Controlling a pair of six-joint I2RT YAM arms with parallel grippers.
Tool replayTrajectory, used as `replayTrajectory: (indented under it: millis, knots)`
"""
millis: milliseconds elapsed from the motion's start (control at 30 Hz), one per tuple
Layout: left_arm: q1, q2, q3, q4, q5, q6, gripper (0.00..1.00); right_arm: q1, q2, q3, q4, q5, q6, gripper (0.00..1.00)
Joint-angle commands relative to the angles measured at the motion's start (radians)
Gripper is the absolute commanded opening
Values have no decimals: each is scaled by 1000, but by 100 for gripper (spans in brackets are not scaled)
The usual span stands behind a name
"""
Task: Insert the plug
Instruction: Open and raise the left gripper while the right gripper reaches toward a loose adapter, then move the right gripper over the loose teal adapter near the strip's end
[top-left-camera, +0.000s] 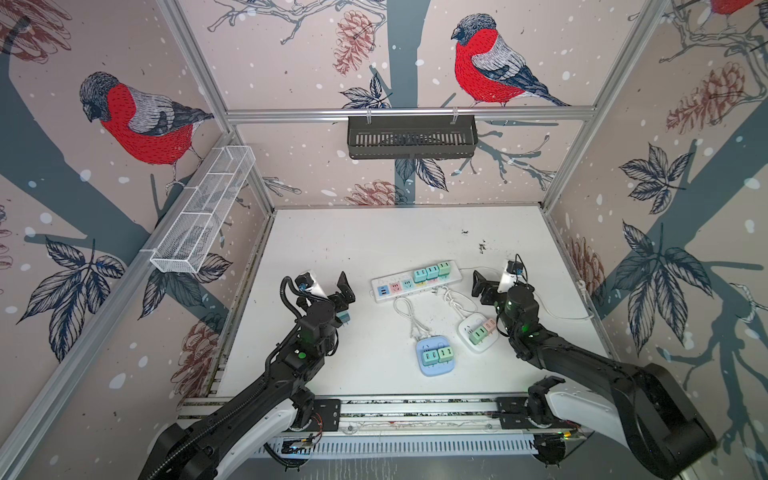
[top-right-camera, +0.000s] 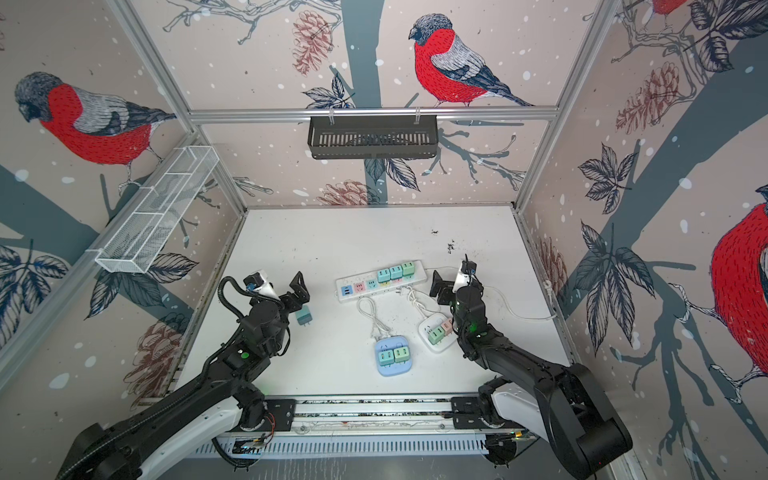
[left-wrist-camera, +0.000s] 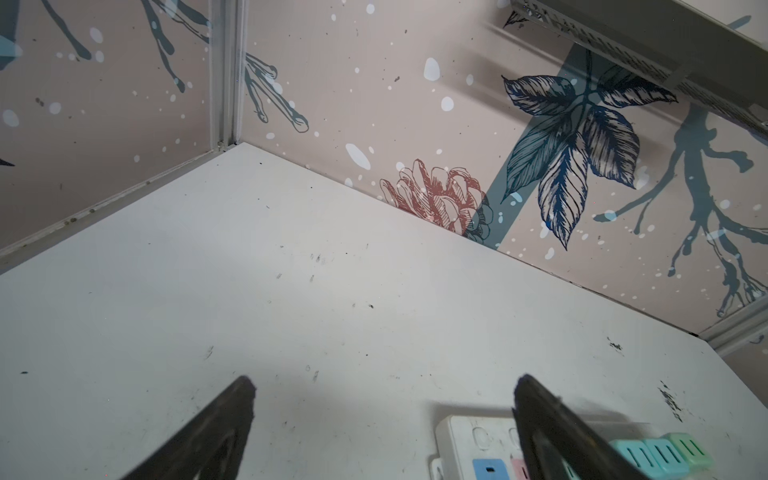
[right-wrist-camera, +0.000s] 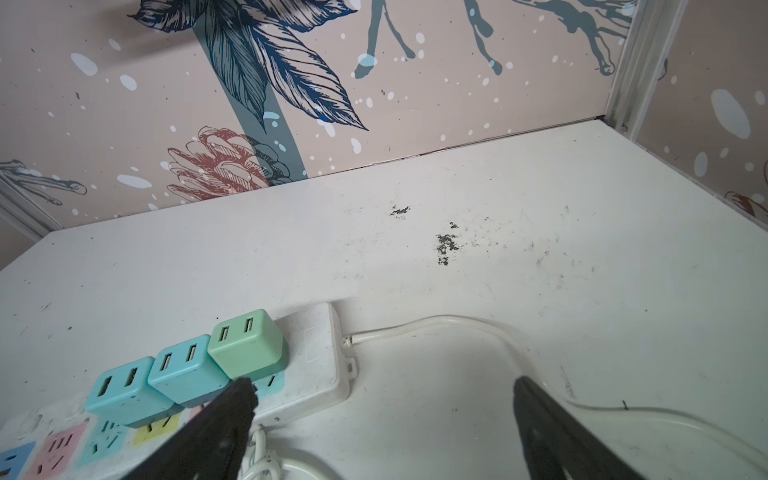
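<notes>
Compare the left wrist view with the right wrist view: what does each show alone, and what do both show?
Only the left wrist view: the slotted wall rack and the left gripper, jaws open with nothing between them. Only the right wrist view: the white cable, a yellow socket and the right gripper, jaws open and holding nothing. Both: the white power strip, the three plugs seated in it, and the white table.

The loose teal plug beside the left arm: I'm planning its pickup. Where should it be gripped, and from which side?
Probably take the teal plug by its boxy body, across the flat sides, from above with the left gripper. It lies flat, prongs pointing to the near edge; stay off that end.
</notes>
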Motion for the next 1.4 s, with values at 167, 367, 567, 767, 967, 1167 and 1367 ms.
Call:
replayTrajectory:
  millis: [167, 367, 567, 767, 967, 1167, 1367]
  knots:
    - [53, -88, -45, 22, -60, -90, 96, 180, 1, 113, -96, -32, 20, 91]
    - [77, -151, -115, 62, -118, -143, 97, 426, 43, 193, -114, 89, 3, 92]
    - [81, -207, -150, 51, -195, -186, 96, 626, 121, 256, -95, 193, -14, 92]
    - [81, -248, -144, -88, -356, -353, 97, 722, 302, 356, -64, 174, -19, 92]
    - [82, -220, -135, -126, -414, -409, 96, 764, 528, 527, -85, 153, -35, 92]
    - [114, -181, -123, -122, -356, -400, 96, 774, 696, 665, -97, 92, -48, 92]
    - [288, -147, -133, -125, -120, -450, 97, 773, 781, 739, -107, 56, -42, 92]
